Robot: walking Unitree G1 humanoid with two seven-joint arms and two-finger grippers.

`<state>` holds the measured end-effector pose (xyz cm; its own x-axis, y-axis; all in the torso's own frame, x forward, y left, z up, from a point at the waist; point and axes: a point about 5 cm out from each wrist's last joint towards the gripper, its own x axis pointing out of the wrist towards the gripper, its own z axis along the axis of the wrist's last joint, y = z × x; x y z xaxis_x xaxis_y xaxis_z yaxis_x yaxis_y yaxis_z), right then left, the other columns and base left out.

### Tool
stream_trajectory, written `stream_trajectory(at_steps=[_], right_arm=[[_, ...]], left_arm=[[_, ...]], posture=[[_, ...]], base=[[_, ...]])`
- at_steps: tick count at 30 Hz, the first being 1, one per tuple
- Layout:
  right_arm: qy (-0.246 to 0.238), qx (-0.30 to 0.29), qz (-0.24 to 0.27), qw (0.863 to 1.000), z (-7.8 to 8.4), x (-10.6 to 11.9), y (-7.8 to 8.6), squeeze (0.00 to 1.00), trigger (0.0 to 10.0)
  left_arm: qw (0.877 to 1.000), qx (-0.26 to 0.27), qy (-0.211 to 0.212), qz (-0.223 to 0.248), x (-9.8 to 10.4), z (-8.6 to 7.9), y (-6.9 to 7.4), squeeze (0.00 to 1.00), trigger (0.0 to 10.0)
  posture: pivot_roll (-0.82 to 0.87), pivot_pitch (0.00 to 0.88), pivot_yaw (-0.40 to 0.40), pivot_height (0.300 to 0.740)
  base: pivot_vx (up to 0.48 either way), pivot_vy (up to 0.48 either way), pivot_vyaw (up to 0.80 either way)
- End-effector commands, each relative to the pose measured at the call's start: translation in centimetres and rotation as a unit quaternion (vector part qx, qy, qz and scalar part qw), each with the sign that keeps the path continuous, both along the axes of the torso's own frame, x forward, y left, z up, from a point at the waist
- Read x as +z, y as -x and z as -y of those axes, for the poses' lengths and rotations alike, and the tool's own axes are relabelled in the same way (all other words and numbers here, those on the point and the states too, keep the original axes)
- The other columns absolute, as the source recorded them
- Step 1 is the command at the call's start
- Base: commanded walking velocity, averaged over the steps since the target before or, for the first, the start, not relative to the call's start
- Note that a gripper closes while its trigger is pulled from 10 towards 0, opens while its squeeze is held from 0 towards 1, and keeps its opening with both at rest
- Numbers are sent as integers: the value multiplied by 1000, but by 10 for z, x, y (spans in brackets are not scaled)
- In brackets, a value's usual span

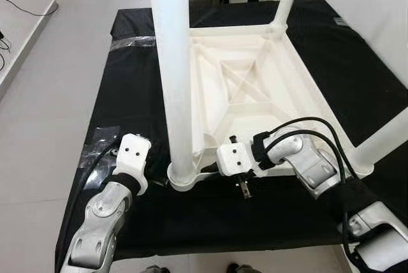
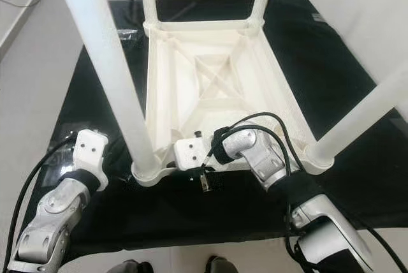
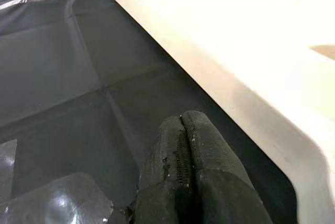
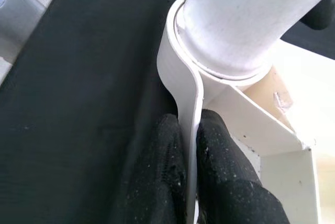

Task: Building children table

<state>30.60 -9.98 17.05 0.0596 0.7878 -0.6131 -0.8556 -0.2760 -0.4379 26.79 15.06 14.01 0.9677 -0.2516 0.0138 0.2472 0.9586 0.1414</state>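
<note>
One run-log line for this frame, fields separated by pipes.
right gripper clamps white table frame rim by near leg | left gripper shut, empty, over black mat

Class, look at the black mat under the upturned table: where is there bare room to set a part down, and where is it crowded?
Bare mat lies along the upturned table's left side, up to the tape strip, and in front of the near edge. The near left leg's socket is crowded: the right gripper pinches the rim there and the shut left gripper rests beside it.
</note>
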Motion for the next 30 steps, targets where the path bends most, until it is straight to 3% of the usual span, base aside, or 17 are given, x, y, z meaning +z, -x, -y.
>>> stream_trajectory(at_steps=[1,9,18,25,26,27,28,30], right_arm=[[-24,100,23,994,-27,10,20,0,0],[-21,122,-5,992,-37,2,40,0,0],[-31,118,-28,992,-33,9,44,0,0],[-80,38,33,996,-64,6,28,0,0],[-90,33,25,995,-69,7,31,0,4941],[-90,33,25,995,-69,7,31,0,4941],[-106,28,8,994,-78,8,35,0,10000],[-109,27,4,994,-80,9,36,0,10000]], left_arm=[[1000,-2,-10,-9,-4,-1,2,0,10000],[1000,-3,-13,-10,-4,-1,1,0,10000],[1000,-6,-17,-11,-5,-1,0,0,10000],[1000,-5,-16,-10,-5,0,0,0,10000],[1000,-4,-16,-10,-5,1,0,0,10000],[1000,-4,-16,-10,-5,1,0,0,10000],[1000,-4,-15,-10,-5,1,0,0,10000],[1000,-4,-15,-10,-5,1,0,0,10000]], posture=[[62,146,-1,740],[67,147,1,740],[59,145,5,740],[65,143,-2,740],[65,142,-3,740],[65,142,-3,740],[65,142,-3,740],[65,142,-3,740]], base=[[0,0,0],[0,0,0],[0,0,0],[0,0,0],[0,0,0],[0,0,0],[0,0,0],[0,0,0]])
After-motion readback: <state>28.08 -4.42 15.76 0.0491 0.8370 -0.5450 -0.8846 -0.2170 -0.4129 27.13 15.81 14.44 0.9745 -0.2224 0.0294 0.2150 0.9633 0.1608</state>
